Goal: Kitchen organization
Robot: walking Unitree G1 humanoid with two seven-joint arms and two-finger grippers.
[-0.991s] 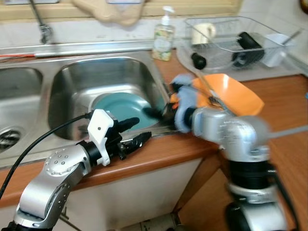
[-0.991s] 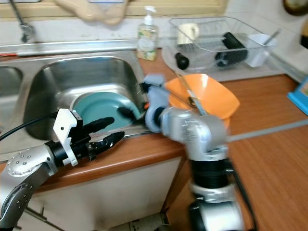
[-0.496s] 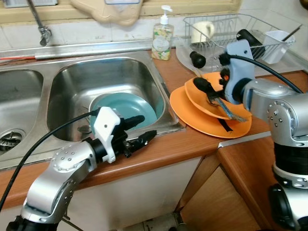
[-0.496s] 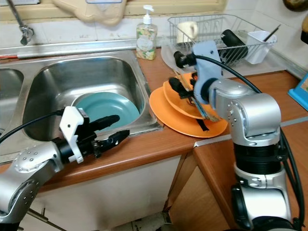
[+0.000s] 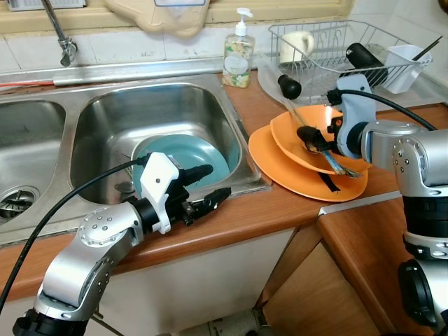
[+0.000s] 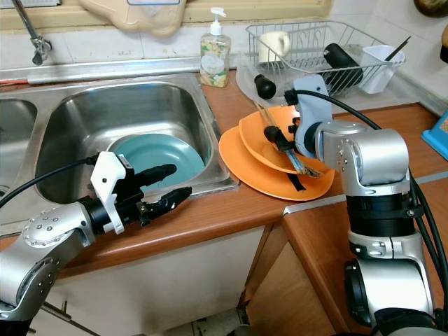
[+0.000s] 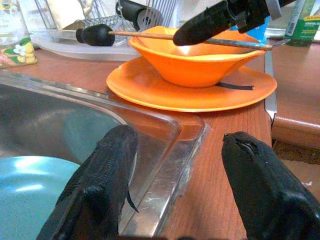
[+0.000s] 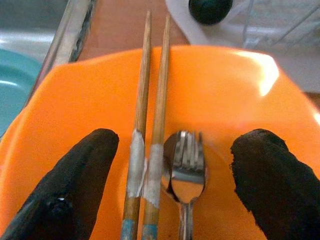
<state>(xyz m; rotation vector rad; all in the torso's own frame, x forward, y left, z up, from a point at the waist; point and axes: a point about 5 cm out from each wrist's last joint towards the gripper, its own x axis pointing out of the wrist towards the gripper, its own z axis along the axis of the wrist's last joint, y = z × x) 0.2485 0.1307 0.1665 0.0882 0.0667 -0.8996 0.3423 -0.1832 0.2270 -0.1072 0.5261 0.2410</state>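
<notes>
The right gripper (image 8: 172, 165) hangs with its fingers spread wide over the orange bowl (image 5: 315, 136), which sits on an orange plate (image 5: 280, 164) beside the sink (image 5: 150, 112). It seems about to pick up the utensils there: the chopsticks (image 8: 150, 125) and fork (image 8: 186, 155) lie between the fingers, so it must lower and squeeze. The left gripper (image 5: 208, 187) is also spread, empty, over the sink's front edge near the teal plate (image 5: 183, 150).

Chopsticks (image 8: 150, 140) and fork (image 8: 186, 172) lie between the spread right pincer (image 8: 170, 190) fingers.

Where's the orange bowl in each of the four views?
Left eye view: orange bowl right of the sink, on the orange plate.
Right eye view: bowl centre-right, same plate.
Left wrist view: upper centre, beyond the left claw.
Right wrist view: across the frame, between the right claw's fingers.
Shared landmark: chopsticks lying across the bowl.
</notes>
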